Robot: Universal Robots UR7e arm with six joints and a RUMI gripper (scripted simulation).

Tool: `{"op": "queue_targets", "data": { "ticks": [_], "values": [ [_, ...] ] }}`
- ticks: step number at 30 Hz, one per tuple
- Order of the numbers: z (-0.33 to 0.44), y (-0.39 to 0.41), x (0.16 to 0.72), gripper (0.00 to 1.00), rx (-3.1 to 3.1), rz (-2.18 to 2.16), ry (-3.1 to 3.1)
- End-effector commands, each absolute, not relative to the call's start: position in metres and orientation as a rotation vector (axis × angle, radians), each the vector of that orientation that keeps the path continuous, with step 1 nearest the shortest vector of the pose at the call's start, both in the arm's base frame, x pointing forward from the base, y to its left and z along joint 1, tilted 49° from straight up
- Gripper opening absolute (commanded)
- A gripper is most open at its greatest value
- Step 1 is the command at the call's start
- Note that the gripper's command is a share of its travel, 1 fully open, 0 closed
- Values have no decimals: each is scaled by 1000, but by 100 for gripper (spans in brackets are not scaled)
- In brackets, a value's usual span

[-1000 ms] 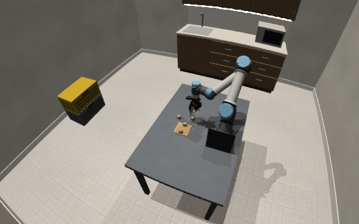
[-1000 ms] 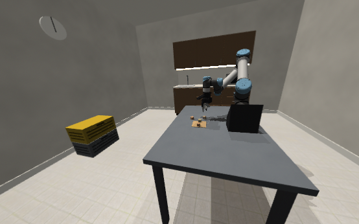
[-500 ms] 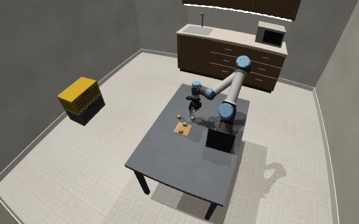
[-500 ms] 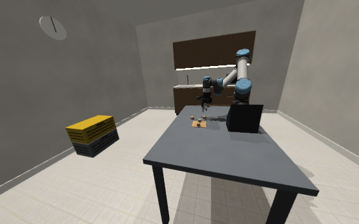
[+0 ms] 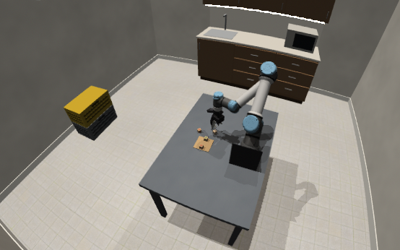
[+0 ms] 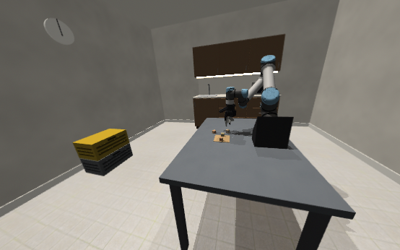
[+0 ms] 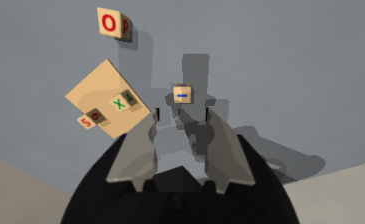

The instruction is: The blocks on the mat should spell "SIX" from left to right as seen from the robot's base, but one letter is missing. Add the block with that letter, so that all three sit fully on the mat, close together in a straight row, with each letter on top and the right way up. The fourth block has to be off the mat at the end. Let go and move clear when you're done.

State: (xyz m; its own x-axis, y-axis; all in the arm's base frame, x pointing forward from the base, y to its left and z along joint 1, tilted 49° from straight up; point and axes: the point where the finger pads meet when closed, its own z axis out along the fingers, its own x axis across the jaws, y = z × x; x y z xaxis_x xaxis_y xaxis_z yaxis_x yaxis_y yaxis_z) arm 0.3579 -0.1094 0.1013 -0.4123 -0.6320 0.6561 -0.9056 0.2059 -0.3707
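Observation:
A tan mat lies on the grey table and also shows in the top view. On it sits a block with a green X. A block with a red S sits at the mat's edge. A block with a red O lies off the mat on the table. A block with a blue I lies off the mat, with its letter on top. My gripper hovers above the I block with its fingers partly open and nothing between them. It also shows in the top view.
A black box stands on the table next to the arm's base. A yellow crate stacked on a dark crate stands on the floor to the left. Kitchen cabinets line the back wall.

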Motion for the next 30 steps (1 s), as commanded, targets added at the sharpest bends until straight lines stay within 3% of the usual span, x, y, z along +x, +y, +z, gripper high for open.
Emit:
{"op": "queue_targets", "data": {
  "ticks": [1,30],
  "values": [
    [98,-113,359,40,1438,1046,-2126],
    [78,-134,362,40,1438,1046,-2126]
  ]
}}
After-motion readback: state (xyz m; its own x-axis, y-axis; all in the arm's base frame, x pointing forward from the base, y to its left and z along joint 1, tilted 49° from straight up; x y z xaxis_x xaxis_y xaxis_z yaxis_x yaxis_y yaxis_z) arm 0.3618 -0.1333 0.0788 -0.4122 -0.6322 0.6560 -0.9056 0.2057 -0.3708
